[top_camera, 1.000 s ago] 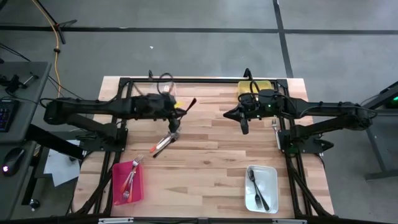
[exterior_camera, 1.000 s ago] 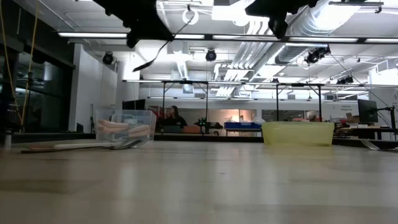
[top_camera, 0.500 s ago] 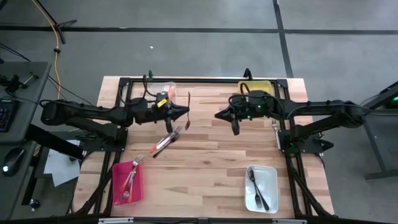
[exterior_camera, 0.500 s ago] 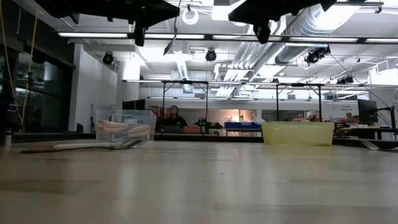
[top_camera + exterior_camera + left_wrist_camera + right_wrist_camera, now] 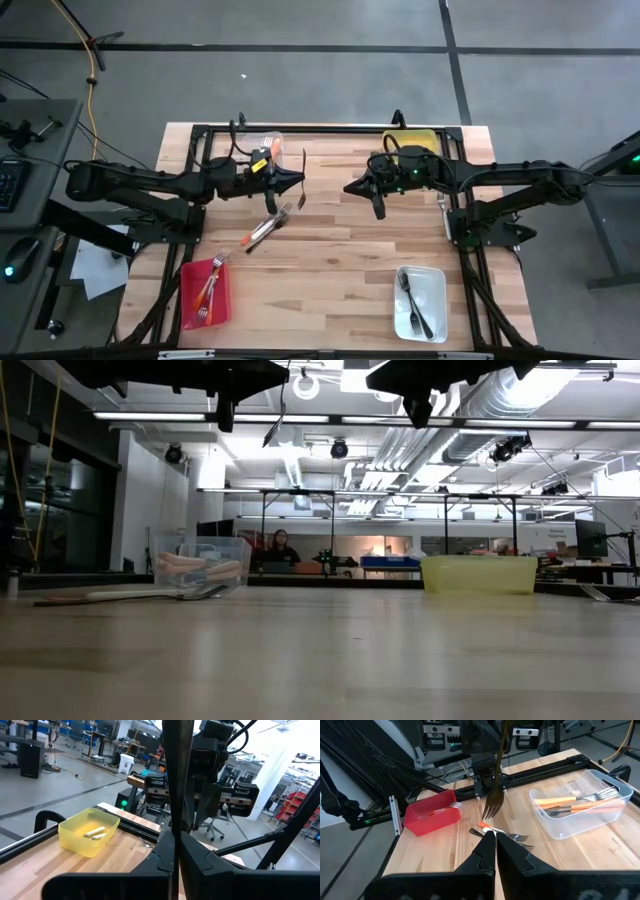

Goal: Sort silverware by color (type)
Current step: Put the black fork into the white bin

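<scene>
- while both arms hang above the middle of the wooden table (image 5: 330, 250), the left gripper (image 5: 297, 182) sits over the table's left-centre, jaws pinched on a dark fork (image 5: 302, 178) held off the surface.
- right wrist view shows that dark fork (image 5: 496, 775) hanging tines down from the left gripper (image 5: 487, 767), above the loose pile.
- the right gripper (image 5: 352, 187) is over the table centre, facing the left one, near it but apart; jaws closed together, holding nothing.
- in the low view both arms show only as dark shapes at the top edge, well above the table.
- loose forks (image 5: 268, 225) lie on the wood just below the left gripper: an orange-handled one and metal ones, partly overlapping; exact count cannot tell.
- right wrist view shows the same loose forks (image 5: 502, 836) between the red bin and the clear bin.
- clear bin (image 5: 266, 143) at the far left edge of the table holds orange-handled utensils (image 5: 570, 804).
- red bin (image 5: 206, 293) at the near left holds a couple of forks, one with a reddish handle.
- white bin (image 5: 420, 302) at the near right holds two dark forks (image 5: 412, 300), crossed.
- yellow bin (image 5: 410, 140) at the far right, partly under the right arm; left wrist view shows small pale pieces (image 5: 95, 832) inside the yellow bin (image 5: 75, 837), type cannot tell.
- a person (image 5: 280, 546) is visible far back in the room, low view.
</scene>
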{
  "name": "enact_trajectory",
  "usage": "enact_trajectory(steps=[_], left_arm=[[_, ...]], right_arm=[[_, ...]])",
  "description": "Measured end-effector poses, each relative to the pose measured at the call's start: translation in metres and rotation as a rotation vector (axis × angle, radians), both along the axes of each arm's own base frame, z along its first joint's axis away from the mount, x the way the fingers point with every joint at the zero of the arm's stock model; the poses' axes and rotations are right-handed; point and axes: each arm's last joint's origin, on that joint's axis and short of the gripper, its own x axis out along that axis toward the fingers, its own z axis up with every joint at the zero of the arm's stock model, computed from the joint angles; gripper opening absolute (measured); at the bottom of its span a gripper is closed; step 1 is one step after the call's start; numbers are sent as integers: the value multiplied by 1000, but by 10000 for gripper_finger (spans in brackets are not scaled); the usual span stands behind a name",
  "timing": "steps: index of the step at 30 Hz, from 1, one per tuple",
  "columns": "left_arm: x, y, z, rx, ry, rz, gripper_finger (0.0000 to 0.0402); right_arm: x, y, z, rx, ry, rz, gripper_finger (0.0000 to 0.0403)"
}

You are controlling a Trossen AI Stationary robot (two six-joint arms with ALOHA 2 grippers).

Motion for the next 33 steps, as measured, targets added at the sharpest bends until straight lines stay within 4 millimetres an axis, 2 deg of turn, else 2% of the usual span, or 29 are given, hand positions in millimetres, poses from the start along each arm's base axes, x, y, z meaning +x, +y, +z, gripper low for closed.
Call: enact_trajectory(steps=[9, 14, 18, 21, 29, 33], left_arm=[[0, -1, 5, 16, -60, -22, 0], [8, 0, 7, 65, -128, -39, 0], [17, 1, -3, 51, -119, -45, 0], [25, 1, -6, 30, -132, -69, 0], [43, 0, -5, 43, -117, -78, 0], [45, 0, -3, 44, -122, -77, 0]], right_arm=[[1, -2, 4, 27, -36, -80, 0], [13, -3, 7, 58, -146, -76, 0], [28, -5, -2, 117, -165, -77, 11], [35, -5, -10, 169, -145, -80, 42], [45, -3, -22, 217, -120, -38, 162], [48, -3, -26, 200, -108, -47, 189]])
